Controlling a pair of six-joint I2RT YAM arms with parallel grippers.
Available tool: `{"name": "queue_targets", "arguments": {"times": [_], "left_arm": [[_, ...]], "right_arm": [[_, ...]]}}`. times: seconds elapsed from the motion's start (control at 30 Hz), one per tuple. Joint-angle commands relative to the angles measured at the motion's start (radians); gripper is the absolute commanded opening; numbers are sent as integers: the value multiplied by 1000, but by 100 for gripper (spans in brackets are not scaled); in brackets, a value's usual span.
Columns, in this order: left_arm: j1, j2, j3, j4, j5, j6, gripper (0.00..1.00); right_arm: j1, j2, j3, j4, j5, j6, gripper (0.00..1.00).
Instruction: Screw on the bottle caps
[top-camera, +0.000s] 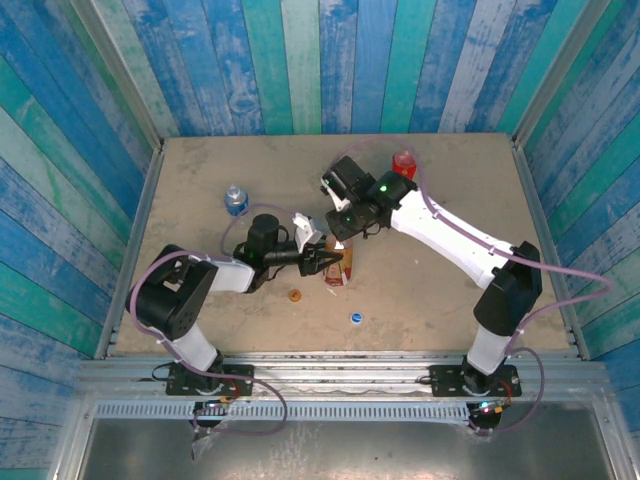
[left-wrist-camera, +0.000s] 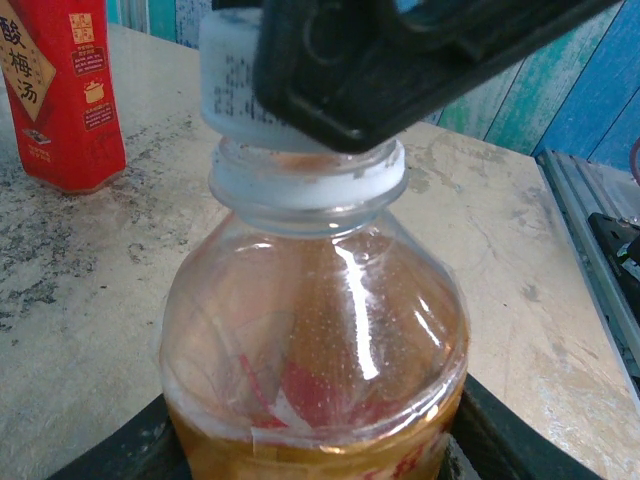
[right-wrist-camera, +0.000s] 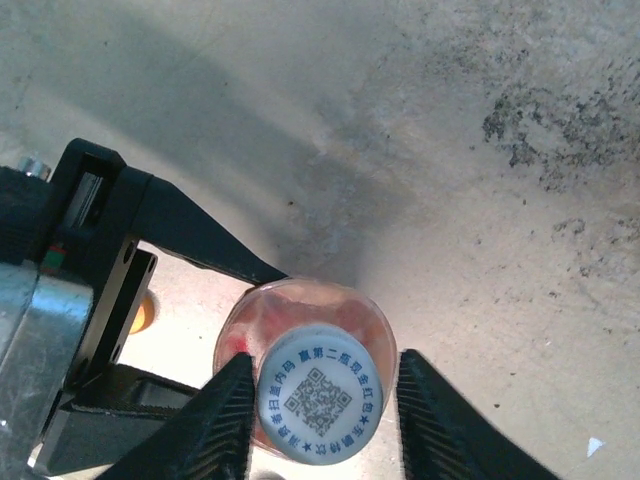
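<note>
The amber tea bottle (left-wrist-camera: 315, 340) is clamped by the left gripper (top-camera: 325, 262), and its white cap (right-wrist-camera: 322, 398), QR-printed on top, is pinched by the right gripper (right-wrist-camera: 326, 418).

The left arm (top-camera: 185, 290) is showing chunky black joints with white shells between them, and a lilac cable (top-camera: 134, 297) is looping off its shoulder. The right arm (top-camera: 455, 240) is wearing one long white shell, black at both ends, with a green light (top-camera: 383, 187) glowing. Another lilac cable (top-camera: 580, 272) is running alongside. Up close, the right gripper (right-wrist-camera: 322, 395) is showing matte black, wedge-shaped fingers (right-wrist-camera: 225, 420).
</note>
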Motion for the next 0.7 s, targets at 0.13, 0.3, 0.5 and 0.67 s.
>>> {"name": "queue_targets", "arguments": {"times": [0.13, 0.3, 0.5, 0.67], "left_arm": [[-4, -25, -9, -113, -4, 23, 44], [-4, -29, -12, -118, 54, 48, 44], [-4, -39, -14, -136, 101, 77, 43], [-4, -42, -15, -135, 105, 81, 43]], "right_arm": [[-9, 9, 23, -42, -19, -27, 27], [-58, -5, 4, -29, -223, -303, 26], [-138, 47, 37, -160, -530, -802, 28], [-145, 109, 81, -243, -544, -1013, 31]]}}
